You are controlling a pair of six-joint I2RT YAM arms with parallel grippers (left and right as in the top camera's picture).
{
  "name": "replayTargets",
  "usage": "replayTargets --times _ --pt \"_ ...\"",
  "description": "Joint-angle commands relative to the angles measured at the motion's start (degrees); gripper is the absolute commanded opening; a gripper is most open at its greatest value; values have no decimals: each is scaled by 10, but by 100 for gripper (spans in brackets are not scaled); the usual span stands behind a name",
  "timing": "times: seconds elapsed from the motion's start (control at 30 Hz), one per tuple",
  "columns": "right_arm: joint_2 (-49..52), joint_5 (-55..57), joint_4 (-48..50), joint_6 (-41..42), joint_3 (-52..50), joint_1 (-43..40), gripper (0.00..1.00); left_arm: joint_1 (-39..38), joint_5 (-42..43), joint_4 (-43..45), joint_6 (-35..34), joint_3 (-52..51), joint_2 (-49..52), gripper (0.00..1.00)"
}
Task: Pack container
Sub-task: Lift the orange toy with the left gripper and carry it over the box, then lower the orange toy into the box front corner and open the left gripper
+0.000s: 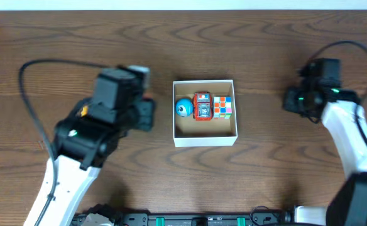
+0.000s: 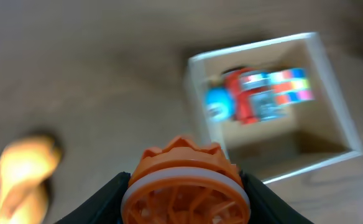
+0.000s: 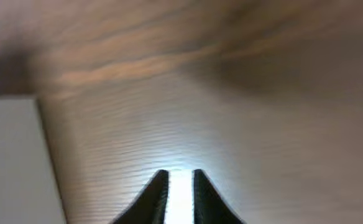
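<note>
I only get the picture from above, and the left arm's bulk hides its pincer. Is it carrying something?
Observer: Yes. The left wrist camera shows the left pincer clamped on an orange toy with a toothed edge.
Operator: And the right arm's pincer?
Observer: Its own camera shows the right pincer empty, fingers nearly together, above bare table.
</note>
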Motion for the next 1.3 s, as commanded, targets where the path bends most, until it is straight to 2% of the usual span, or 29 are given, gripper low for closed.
replayTargets --times 0.0,0.1,0.23,0.33,0.67,1.27 --pt "-56 61 -13 43 14 -31 24 -53 2 17 62 29 51 6" --pt "-89 61 -32 43 14 -50 24 -75 3 50 79 31 98 6" --pt "-115 61 -52 43 14 -56 24 -85 81 94 105 31 169 6" --pt "-115 61 -62 43 14 -56 24 -97 104 116 121 31 207 6" --pt "-114 60 -71 43 14 -55 24 -171 106 153 203 31 285 6" --pt "-114 60 -76 43 14 -54 23 -186 106 177 205 31 383 6"
